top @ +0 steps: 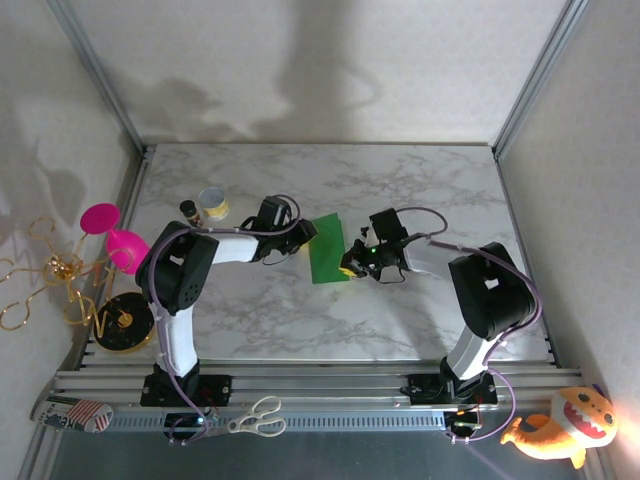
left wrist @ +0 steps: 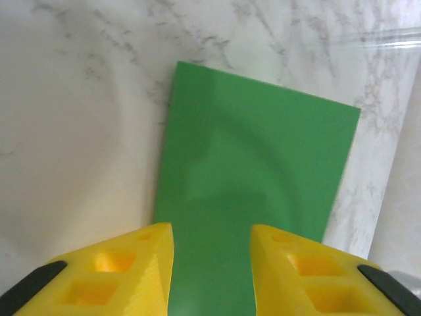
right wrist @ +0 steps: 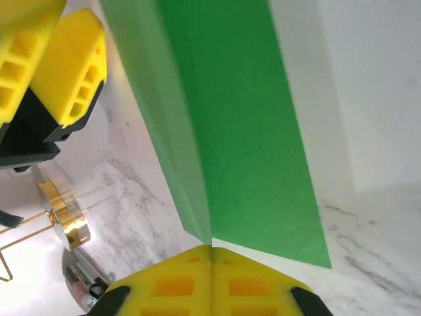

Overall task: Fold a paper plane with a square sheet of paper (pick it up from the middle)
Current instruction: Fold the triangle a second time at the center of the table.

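The square sheet of paper (top: pixel 328 250) is bright green and sits mid-table, bent into a narrow rectangle rather than a paper plane. In the right wrist view the sheet (right wrist: pixel 250 131) rises in two flaps from a crease. My right gripper (right wrist: pixel 211 249) is shut on the near end of that crease, its yellow fingers pressed together; from above it (top: pixel 352 262) sits at the sheet's right edge. My left gripper (left wrist: pixel 212 243) is open, its fingers (left wrist: pixel 148 263) apart over the sheet (left wrist: pixel 256 158), at the sheet's left edge (top: pixel 305 236).
A tin can (top: pixel 212 205) and a small dark bottle (top: pixel 188 209) stand just beyond the left arm. Pink cups (top: pixel 110 238), gold wire and a black disc (top: pixel 125 320) crowd the left edge. Scissors (top: pixel 255 418) and a plush toy (top: pixel 560 428) lie beyond the front rail.
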Robot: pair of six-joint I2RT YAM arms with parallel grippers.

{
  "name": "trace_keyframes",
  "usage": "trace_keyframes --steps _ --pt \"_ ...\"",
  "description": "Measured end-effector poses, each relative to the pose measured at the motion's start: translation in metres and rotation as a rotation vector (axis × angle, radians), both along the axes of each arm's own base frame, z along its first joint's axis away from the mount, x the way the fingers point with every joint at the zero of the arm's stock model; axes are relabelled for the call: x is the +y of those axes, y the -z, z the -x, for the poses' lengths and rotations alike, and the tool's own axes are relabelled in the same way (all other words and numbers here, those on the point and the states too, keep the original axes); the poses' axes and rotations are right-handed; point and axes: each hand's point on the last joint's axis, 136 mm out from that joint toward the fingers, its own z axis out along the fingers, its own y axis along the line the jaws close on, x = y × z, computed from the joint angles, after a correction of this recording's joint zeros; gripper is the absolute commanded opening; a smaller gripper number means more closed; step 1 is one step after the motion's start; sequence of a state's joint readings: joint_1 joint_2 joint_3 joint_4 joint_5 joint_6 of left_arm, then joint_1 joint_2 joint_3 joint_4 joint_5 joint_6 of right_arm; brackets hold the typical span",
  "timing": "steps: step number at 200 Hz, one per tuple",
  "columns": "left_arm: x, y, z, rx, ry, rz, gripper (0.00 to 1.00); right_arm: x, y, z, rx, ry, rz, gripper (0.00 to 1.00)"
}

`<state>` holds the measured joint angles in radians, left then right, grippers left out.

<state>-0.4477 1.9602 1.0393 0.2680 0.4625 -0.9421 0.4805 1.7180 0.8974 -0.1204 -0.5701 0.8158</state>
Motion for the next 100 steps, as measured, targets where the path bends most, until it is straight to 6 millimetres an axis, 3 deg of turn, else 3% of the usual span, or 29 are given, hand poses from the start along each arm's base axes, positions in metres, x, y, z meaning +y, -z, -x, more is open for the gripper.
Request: trace_keyframes --steps 52,100 --pt "-0.007 -0.011 -0.012 -0.055 0.049 -0.011 0.33 -0.003 0.005 0.003 0.0 -0.095 0.032 0.0" --pt "-0.008 0.011 -0.013 -0.022 0.071 -0.045 0.28 -0.007 0.008 0.008 0.016 -0.13 0.05 0.0"
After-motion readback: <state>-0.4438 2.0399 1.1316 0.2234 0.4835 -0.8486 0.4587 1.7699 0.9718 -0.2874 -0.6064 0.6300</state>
